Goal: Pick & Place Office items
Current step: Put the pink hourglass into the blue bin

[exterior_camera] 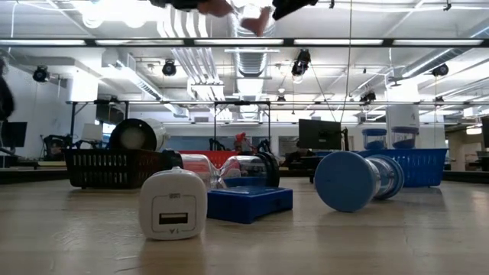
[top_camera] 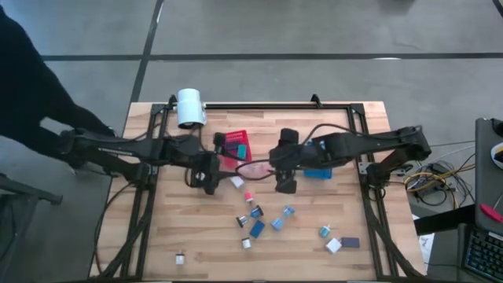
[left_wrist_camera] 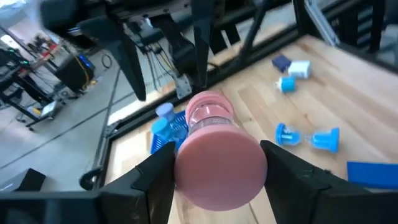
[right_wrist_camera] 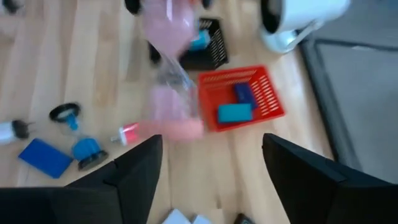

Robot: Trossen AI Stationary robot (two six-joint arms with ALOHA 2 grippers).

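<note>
A pink sand timer (left_wrist_camera: pixel 214 146) with pink end caps and a clear middle hangs in the air between my two arms; in the high view the timer (top_camera: pixel 245 167) is over the table's middle. My left gripper (left_wrist_camera: pixel 217 154) is shut on its near end. My right gripper (right_wrist_camera: pixel 211 177) stands open just off the timer's other end (right_wrist_camera: pixel 179 124), with nothing between its fingers. Small office items lie on the wood below: a white block (top_camera: pixel 237 181), a pink piece (top_camera: pixel 249 194), blue pieces (top_camera: pixel 257 229) and a white and a dark piece (top_camera: pixel 346 242). My left gripper pinches the timer's nearer pink end cap (left_wrist_camera: pixel 186 171) between its two fingers (left_wrist_camera: pixel 155 180), one on each side of the round cap. The fingers come nearly level from the table's left and lie along the timer. The timer sticks out beyond them toward my right arm, lifted clear of the table.
A red slotted bin (top_camera: pixel 236 145) holding blue pieces sits at the middle back, a blue bin (top_camera: pixel 318 171) under my right arm, a black bin (right_wrist_camera: pixel 211 40) beside the red one. A white cylinder (top_camera: pixel 189 108) stands at the back left. Dark frame rails (top_camera: pixel 369 189) border the table.
</note>
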